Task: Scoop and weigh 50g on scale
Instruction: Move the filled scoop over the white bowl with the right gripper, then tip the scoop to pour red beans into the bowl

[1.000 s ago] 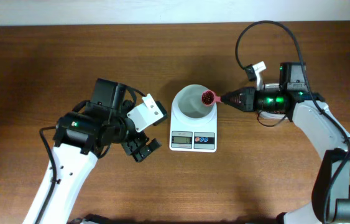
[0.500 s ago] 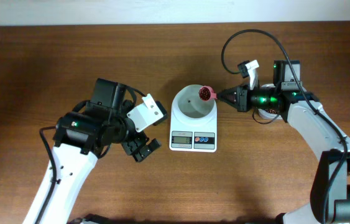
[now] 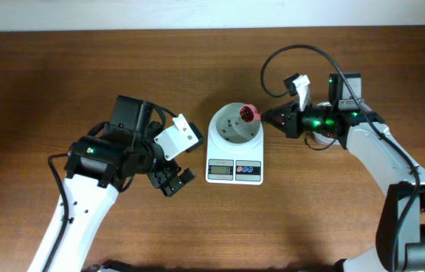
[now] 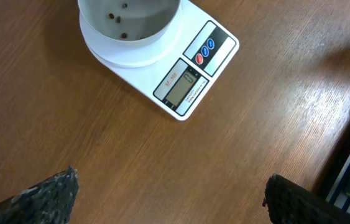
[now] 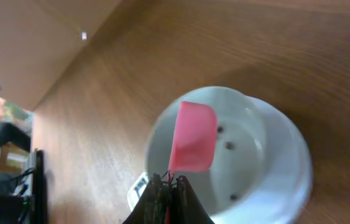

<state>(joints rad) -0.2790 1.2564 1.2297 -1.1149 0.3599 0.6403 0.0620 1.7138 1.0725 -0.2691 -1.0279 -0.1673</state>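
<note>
Left gripper (image 3: pixel 173 181) gapes; right gripper (image 3: pixel 276 119) pinches scoop (image 5: pixel 193 137).

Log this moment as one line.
step: pouring | right fingers: shut on scoop, tipped over bowl | bowl: few beans | left fingers: open, empty, beside scale

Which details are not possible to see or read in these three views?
- Reading on the scale display: digits too small and faint in the left wrist view, smaller still overhead.
- Number of beans in the bowl: the pink scoop covers part in the right wrist view; the top edge cuts the bowl in the left wrist view.
- Number of beans in the scoop: inside turned away in the right wrist view, beans too small to count overhead.
</note>
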